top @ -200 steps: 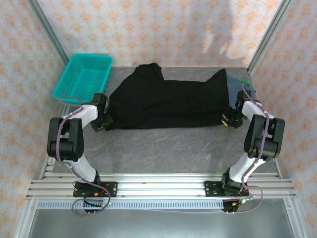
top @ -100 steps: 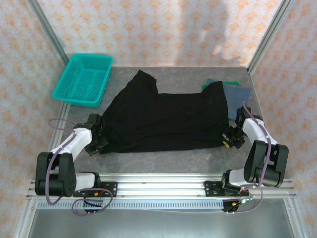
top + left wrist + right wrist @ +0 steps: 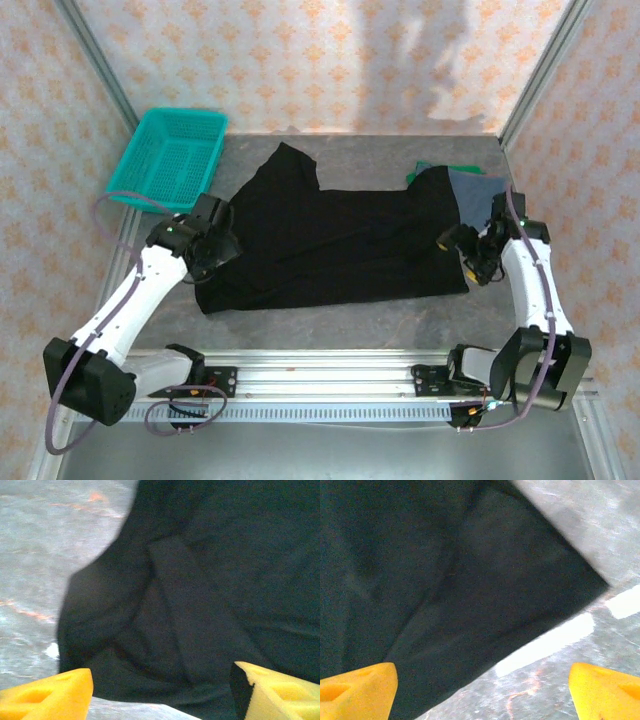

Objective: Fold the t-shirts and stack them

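Black shirt [image 3: 330,240] looked limp, light; its lower corners seemed the best holds. Left end effector [image 3: 218,245] and right end effector [image 3: 470,255] gaped, empty.

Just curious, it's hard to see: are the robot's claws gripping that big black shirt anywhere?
Nothing is held. The left gripper and right gripper both stand open over the large black cloth t-shirt, which lies loose beneath them.

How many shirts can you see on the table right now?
3: the black shirt spread across the middle, a slate-blue shirt at its right end, a green shirt peeking out behind that. Others may lie hidden underneath.
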Robot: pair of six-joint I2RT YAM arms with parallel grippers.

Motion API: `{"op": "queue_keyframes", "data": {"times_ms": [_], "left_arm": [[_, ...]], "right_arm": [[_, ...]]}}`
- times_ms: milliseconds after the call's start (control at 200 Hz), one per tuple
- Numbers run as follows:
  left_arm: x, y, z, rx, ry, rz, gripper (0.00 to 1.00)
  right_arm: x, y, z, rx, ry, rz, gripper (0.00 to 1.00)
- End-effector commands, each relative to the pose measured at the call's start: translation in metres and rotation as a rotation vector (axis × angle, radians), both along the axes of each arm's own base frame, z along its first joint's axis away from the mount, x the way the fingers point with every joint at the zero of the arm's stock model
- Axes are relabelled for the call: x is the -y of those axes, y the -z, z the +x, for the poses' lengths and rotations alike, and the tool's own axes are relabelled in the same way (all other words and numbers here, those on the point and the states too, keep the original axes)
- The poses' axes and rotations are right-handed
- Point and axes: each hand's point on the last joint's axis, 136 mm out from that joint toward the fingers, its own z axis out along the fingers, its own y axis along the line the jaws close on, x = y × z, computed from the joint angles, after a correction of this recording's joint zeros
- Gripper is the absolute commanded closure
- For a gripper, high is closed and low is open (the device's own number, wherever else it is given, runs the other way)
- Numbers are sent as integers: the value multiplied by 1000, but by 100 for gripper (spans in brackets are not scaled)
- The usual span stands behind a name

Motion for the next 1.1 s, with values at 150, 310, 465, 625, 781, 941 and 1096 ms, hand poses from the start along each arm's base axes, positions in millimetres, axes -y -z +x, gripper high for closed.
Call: {"op": "queue_keyframes", "data": {"times_ms": [150,310,465,625,781,941,1096], "left_arm": [[74,79,-9,-156,-59,-279,33],[86,112,-5,-168,-132,-354,38],[80,125,-8,-181,-154,-322,43],[78,129,-5,-152,-181,-330,48],[79,136,-8,-182,-171,-317,53],[74,131,-6,-164,-171,-293,70],[76,124,2,-161,-135,-272,85]], "right_arm": [[-46,2,3,-16,-210,105,6],[-51,4,3,-16,-241,99,4],[-51,6,-1,-17,-244,95,4],[-52,8,-4,-21,-245,99,5],[-51,11,-6,-27,-246,96,5],[-52,14,-6,-27,-239,103,5],[-52,17,-5,-27,-234,108,5]]}}
